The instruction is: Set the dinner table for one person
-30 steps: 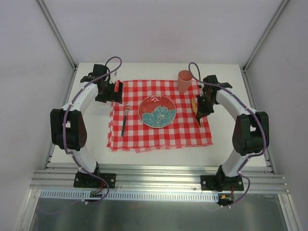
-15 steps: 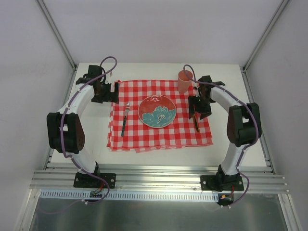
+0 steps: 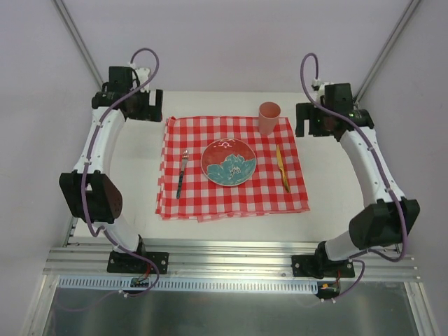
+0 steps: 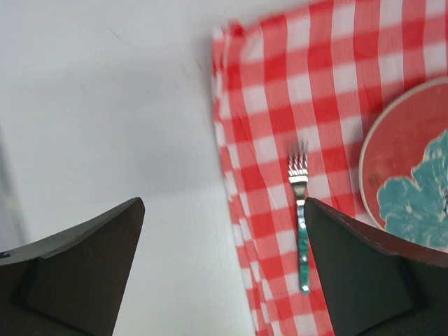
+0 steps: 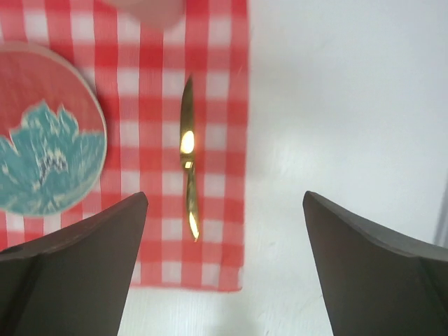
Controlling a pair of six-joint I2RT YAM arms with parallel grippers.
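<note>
On the white dinner table (image 3: pixel 133 175) lies a red-and-white checked cloth (image 3: pixel 231 199). A red plate with a teal flower (image 3: pixel 229 162) sits at its middle, a fork (image 3: pixel 182 173) to the left and a gold knife (image 3: pixel 282 168) to the right. A pink cup (image 3: pixel 269 118) stands at the cloth's far right corner. My left gripper (image 3: pixel 148 106) hangs open above the table, off the cloth's far left corner. High off the far right corner, my right gripper (image 3: pixel 309 120) is open and empty. The left wrist view shows the fork (image 4: pixel 301 231), the right wrist view the knife (image 5: pixel 187 157).
Grey aluminium rails (image 3: pixel 224 255) run along the near edge by the arm bases. White walls and slanted frame posts (image 3: pixel 80 45) close in the back and sides. Bare white tabletop (image 5: pixel 336 105) lies right of the cloth, and more (image 4: pixel 112 105) lies left of it.
My right gripper has opened, left the gold knife on the cloth beside the plate, and risen back to the far right. My left arm has also lifted and drawn back from the cloth.
</note>
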